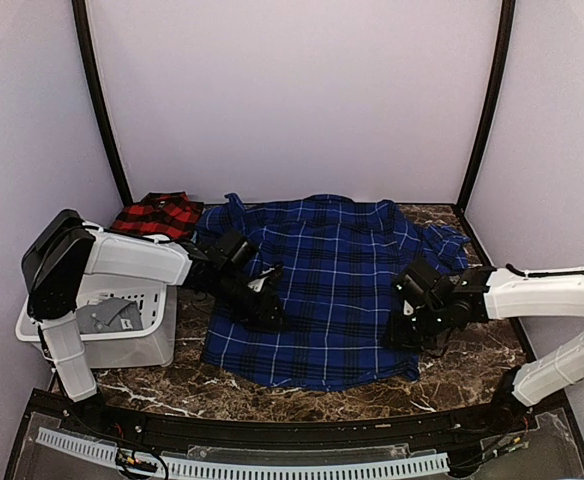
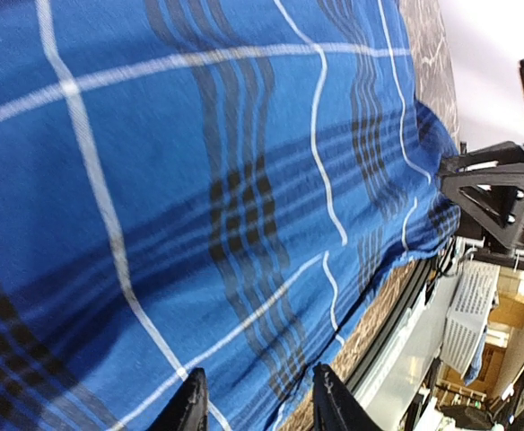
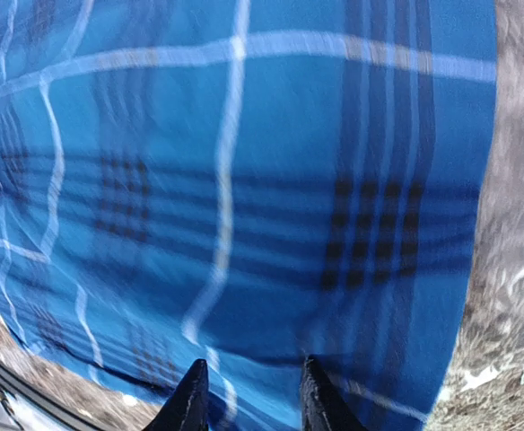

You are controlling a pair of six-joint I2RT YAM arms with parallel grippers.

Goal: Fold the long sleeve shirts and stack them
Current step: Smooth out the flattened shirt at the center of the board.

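Pale walls [image 1: 292, 90] close in a brown marble table [image 1: 472, 365]. A blue shirt [image 1: 342, 285] lies spread flat across the table's middle. Its long axis runs from 12 to 6 o'clock, with the collar end toward the back wall at 12 and the straight hem toward the arm bases at 6. One sleeve is bunched at the shirt's 2 o'clock corner; the other, at 10 o'clock, is partly covered by the left arm.

At the shirt's 9 o'clock stands a white basket [image 1: 137, 350], holding something grey too small to make out. A red shirt [image 1: 157, 215] lies crumpled at the table's 10 o'clock, by the back wall and just beside the blue sleeve. The left arm and the basket hide its near part, so which way it points cannot be told.

The left gripper [image 1: 269, 312] is down over the blue shirt's lower body, well in from its left edge, and the right gripper [image 1: 404, 325] near its 4 o'clock edge. From above, both are dark shapes on dark cloth, with their tips lost.

Each wrist view shows two black fingertips [image 2: 192, 406] a small way apart, with plaid cloth beyond the gap and nothing visibly pinched. The right wrist view is smeared by blur, and its fingers are cut off at the lower edge.
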